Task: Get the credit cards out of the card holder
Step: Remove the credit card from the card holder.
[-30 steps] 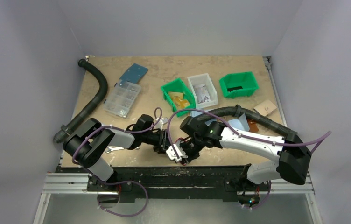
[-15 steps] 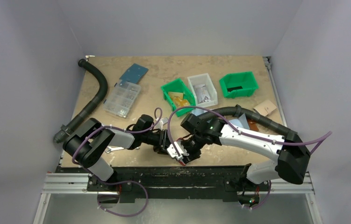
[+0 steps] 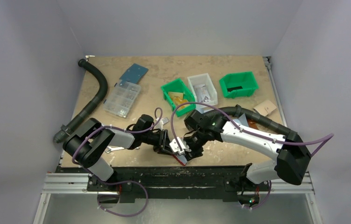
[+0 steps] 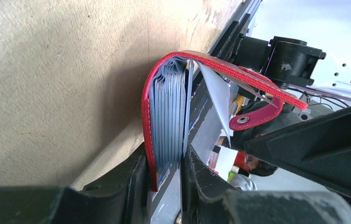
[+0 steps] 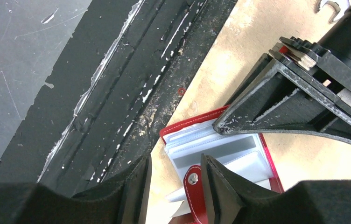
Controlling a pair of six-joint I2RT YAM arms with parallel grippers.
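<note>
Ahead of me the tan table (image 3: 173, 67) carries a fair clutter. A black ribbed hose (image 3: 96, 93) curves down its left edge. Next to it I see a clear compartment box (image 3: 122, 99), with a teal-blue sheet (image 3: 134, 73) just beyond. Three bins stand in a row further right: a green bin (image 3: 168, 88) holding yellow-orange bits (image 3: 178, 99), a white bin (image 3: 191, 84) with something printed inside, and a second green bin (image 3: 241, 93) with something dark in it. A tan cardboard piece (image 3: 264, 108) lies by the right edge. A silver wrench (image 3: 113, 149) lies near the front left.

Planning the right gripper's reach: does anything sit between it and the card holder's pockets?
Yes: the card holder has its red snap strap inside the open right gripper, over the pockets; the left gripper crosses their far part.
</note>
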